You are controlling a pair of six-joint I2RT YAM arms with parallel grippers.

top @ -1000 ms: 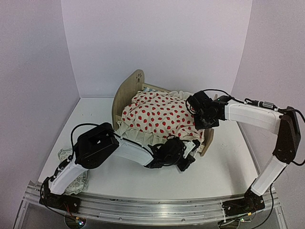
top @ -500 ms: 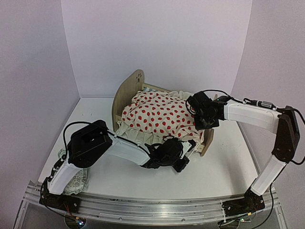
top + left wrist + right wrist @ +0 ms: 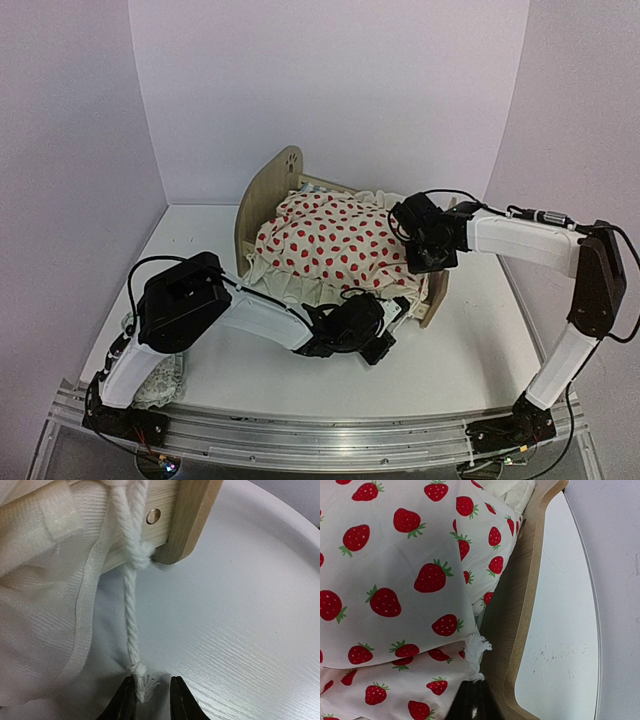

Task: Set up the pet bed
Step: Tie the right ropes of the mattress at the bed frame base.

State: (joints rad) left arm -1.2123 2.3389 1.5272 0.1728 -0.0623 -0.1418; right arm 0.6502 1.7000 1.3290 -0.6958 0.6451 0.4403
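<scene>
Since a second ago, the left arm (image 3: 190, 315) has swung its big dark elbow toward the lower left, and the left claw (image 3: 149, 700) has drawn back slightly and parted its fingers. At lower left, a pale patterned pillow (image 3: 160, 385) lies on the white tabletop (image 3: 450, 360), partly under that arm. The arm reaches low and bent, rightward across the tabletop. Its claw stands slightly apart, with the frayed end of a white twisted cord (image 3: 131, 610) between the tips.

The pet bed (image 3: 262, 195) sits at centre. Its long axis runs from the rounded headboard with a paw-print cutout (image 3: 291, 156) at upper left to the lower footboard (image 3: 437, 297) at lower right. A cream blanket (image 3: 335, 245) printed with red strawberries covers it.

At right, the right arm (image 3: 525, 240) rises from the lower right and bends leftward over the footboard end. The right claw (image 3: 471, 700) is closed, pinching the blanket's white tassel (image 3: 476, 652).
</scene>
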